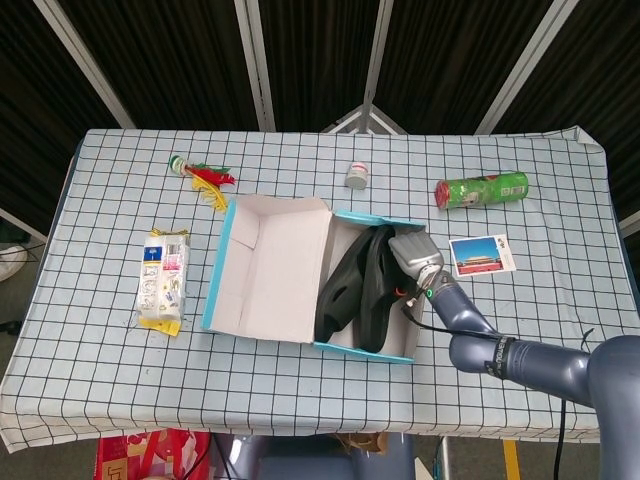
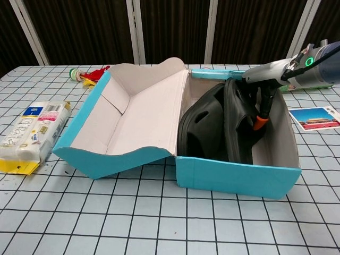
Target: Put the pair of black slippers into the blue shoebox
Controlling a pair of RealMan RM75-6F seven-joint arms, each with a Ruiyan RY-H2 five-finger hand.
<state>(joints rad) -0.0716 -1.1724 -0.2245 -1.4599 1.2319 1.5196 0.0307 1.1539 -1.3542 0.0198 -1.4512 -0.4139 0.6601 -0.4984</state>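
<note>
The blue shoebox (image 1: 365, 350) (image 2: 234, 172) stands open mid-table, its lid (image 1: 270, 265) (image 2: 138, 117) folded out to the left. Two black slippers stand on edge inside it: the left one (image 1: 340, 280) (image 2: 204, 125) leans against the right one (image 1: 378, 290) (image 2: 237, 125). My right hand (image 1: 413, 255) (image 2: 263, 79) reaches over the box's far right wall and grips the top of the right slipper, fingers pointing down into the box. My left hand appears in neither view.
A postcard (image 1: 482, 254) (image 2: 314, 118) lies right of the box and a green can (image 1: 481, 189) behind it. A small white jar (image 1: 357, 176) sits at the back, a red-green feathered toy (image 1: 200, 177) back left, and a snack packet (image 1: 163, 277) (image 2: 29, 133) left.
</note>
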